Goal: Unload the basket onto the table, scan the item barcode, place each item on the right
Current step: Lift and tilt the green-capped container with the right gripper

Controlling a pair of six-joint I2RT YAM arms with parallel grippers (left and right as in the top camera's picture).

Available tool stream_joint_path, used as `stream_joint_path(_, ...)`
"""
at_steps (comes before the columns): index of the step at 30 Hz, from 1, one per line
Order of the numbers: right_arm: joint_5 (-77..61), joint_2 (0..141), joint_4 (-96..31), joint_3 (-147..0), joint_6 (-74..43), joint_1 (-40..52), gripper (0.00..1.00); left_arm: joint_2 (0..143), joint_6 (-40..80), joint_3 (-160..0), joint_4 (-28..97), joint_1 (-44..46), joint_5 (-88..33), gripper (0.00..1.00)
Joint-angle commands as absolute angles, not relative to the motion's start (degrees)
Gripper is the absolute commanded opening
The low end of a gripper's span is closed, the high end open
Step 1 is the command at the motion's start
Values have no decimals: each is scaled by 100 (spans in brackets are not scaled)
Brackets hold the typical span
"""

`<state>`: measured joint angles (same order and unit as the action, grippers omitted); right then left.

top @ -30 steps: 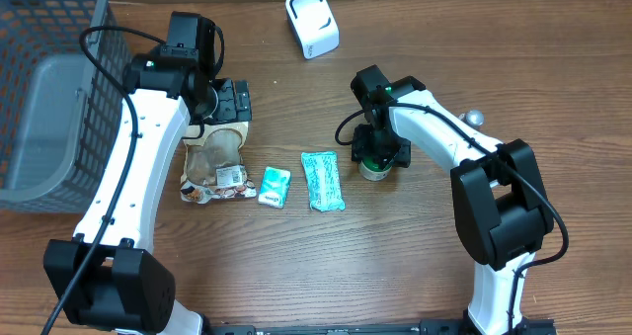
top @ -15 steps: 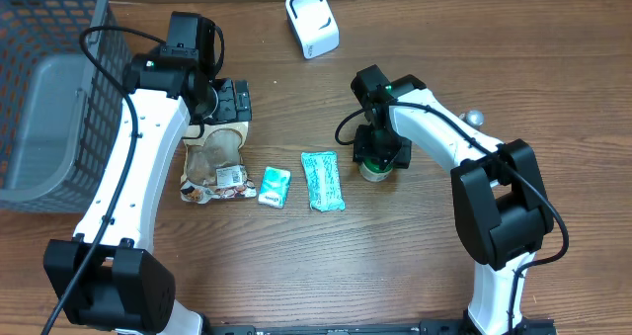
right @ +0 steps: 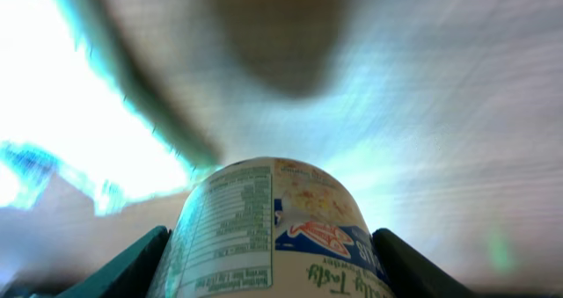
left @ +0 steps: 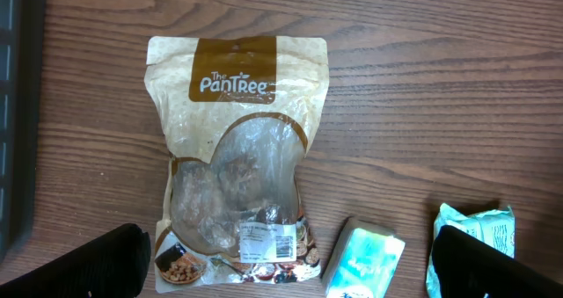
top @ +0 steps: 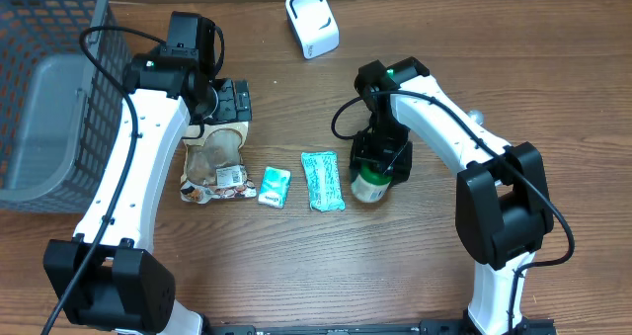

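Two arms are pictured over a wooden table. A small labelled container is clasped between the fingers of the right gripper, just right of a long teal packet. The left gripper is spread wide, nothing grasped, above a Pantree snack pouch laid well left of that packet.

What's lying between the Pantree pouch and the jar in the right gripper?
Two things, seen in the overhead view: a small teal box beside the pouch, then a longer teal packet nearer the jar.
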<state>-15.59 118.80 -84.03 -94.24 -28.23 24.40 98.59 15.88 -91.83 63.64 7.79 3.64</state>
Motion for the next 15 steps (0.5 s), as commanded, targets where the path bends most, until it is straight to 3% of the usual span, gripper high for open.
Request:
stream_joint_path(1, -3127, 11896, -8713, -9568, -2801, 2436, 51, 9870, 1476, -9273, 6364, 753, 333, 100)
stream_joint_path(13, -4425, 11896, -9717, -9568, -2801, 2436, 49, 9870, 1476, -9273, 6364, 753, 333, 100)
stream_joint_path(14, -4525, 11896, -9714, -9566, -2799, 2436, 41, 9870, 1476, -9273, 6364, 753, 336, 100)
stream_joint_path(15, -4609, 11896, -9714, -9566, -2801, 2436, 39, 9870, 1476, -9273, 6364, 753, 336, 100)
